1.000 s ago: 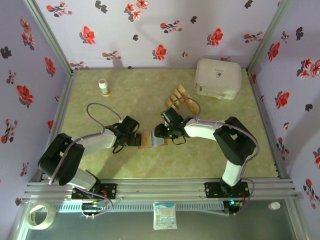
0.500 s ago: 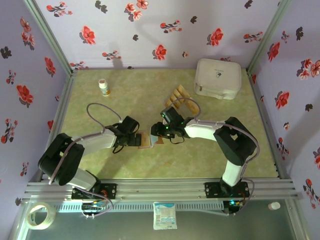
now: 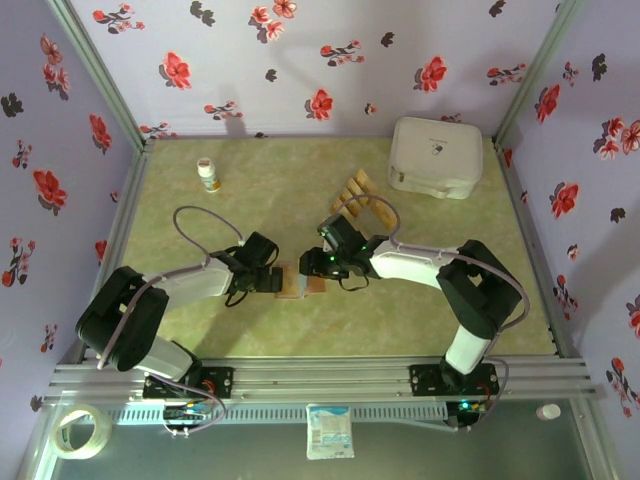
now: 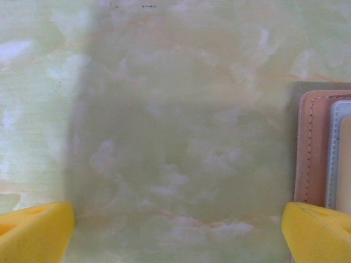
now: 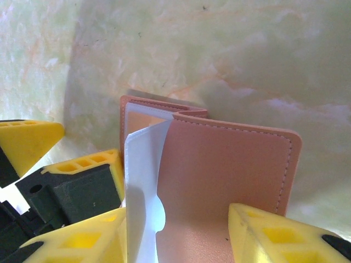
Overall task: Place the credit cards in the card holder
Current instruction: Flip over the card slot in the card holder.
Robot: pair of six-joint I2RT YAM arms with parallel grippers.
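Observation:
The card holder [image 3: 293,283] lies on the table between my two grippers, and its reddish-brown edge with pale inner sleeves [image 4: 321,148] shows at the right of the left wrist view. My left gripper [image 3: 272,280] [image 4: 175,233] is open over bare table, its right fingertip at the holder's edge. In the right wrist view the holder's cover leaf [image 5: 225,175] stands raised and a white sleeve [image 5: 143,186] is on edge beside it. My right gripper [image 3: 318,268] [image 5: 175,241] is open, with that leaf between its fingers. A slatted wooden rack lies behind the right arm.
A big white rounded box [image 3: 435,157] sits at the back right. A small white bottle [image 3: 208,175] stands at the back left. Flowered walls and metal rails fence the green table [image 3: 250,200]. The left gripper's yellow fingers [image 5: 33,139] show at the left of the right wrist view.
My right gripper has moved left and tipped the holder's white sleeve up on edge, so less of it shows from above. The left gripper has stayed put.

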